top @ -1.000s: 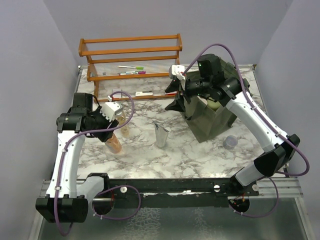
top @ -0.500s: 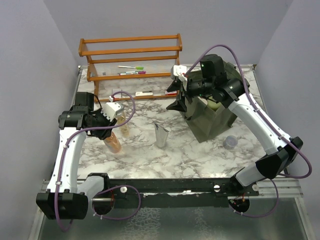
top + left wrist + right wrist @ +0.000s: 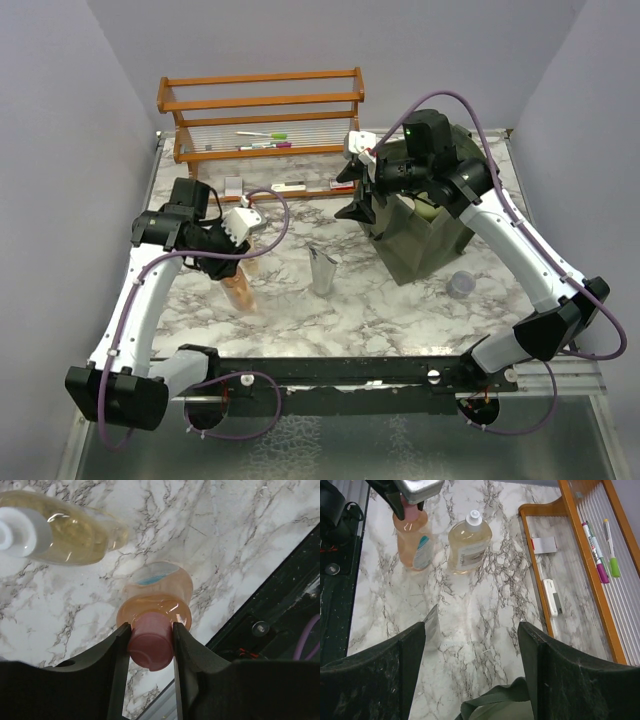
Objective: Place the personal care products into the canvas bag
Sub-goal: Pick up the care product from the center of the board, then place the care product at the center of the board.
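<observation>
On the marble-patterned tabletop (image 3: 400, 310), three products are seen outside the canvas bag (image 3: 425, 245), so the task is judged to be partly done at most. An amber-orange bottle (image 3: 156, 597) is clamped by its pink cap (image 3: 151, 642) between the jaws of the left gripper (image 3: 151, 630); whether its base is clear of the surface cannot be told. A pale yellow bottle (image 3: 468, 542) with a white cap (image 3: 17, 530) is stood just beside it, and a silver tube (image 3: 322, 270) is set upright between the bottles and the bag. Something pale is glimpsed in the bag's mouth, but it cannot be identified. The right gripper (image 3: 352, 198) is held with its jaws apart and empty at the bag's left edge. Both bottles are made of clear, glossy plastic with rounded shoulders and liquid inside; the tube is metallic and flattened to a crimped top. The bag is made of dull olive fabric, boxy but creased. A lavender jar (image 3: 461, 284) and the pens (image 3: 600, 550) on the orange wooden rack (image 3: 260, 100) are not counted.
</observation>
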Robot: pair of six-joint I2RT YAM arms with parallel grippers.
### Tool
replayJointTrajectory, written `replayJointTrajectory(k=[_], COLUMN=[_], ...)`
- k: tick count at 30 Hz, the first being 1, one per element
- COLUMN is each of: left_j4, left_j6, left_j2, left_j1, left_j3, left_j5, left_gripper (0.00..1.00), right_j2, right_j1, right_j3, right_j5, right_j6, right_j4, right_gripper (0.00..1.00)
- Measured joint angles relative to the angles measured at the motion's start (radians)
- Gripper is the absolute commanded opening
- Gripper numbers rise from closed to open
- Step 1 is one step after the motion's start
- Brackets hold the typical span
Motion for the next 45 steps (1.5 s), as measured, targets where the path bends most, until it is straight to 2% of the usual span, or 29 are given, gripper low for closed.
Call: replayJointTrajectory(k=[8, 17, 28, 35, 40, 45], left_j4=[-0.047, 0.007, 0.132, 0.218, 0.256, 0.263], left_j6=[-0.001, -0.028, -0.164, -0.28, -0.323, -0.343], left_j2=[0.057, 0.179, 0.435, 0.613, 0.702, 0.703], left_j1=[-0.132, -0.222, -0.27, -0.276, -0.276, -0.287], left_j3=[0.071, 0.187, 0.463, 0.579, 0.609, 0.61], left_j5=[0.001, 0.016, 0.008, -0.047, -0.065, -0.072], left_gripper=[0.0, 0.0, 0.0, 0.0, 0.0, 0.0], right_j2=[-0.001, -0.015, -0.091, -0.105, -0.105, -0.105], right_j1=[0.0, 0.0, -0.007, -0.023, -0.03, -0.036], right_j3=[-0.013, -0.043, -0.051, -0.054, -0.068, -0.081], right_j5=[0.011, 0.015, 0.016, 0.016, 0.016, 0.017], right_j6=[0.0, -0.018, -0.02, -0.023, -0.024, -0.025], right_j4=[-0.001, -0.002, -0.008, -0.008, -0.008, -0.009], right_gripper=[0.74, 0.74, 0.74, 0.74, 0.74, 0.74])
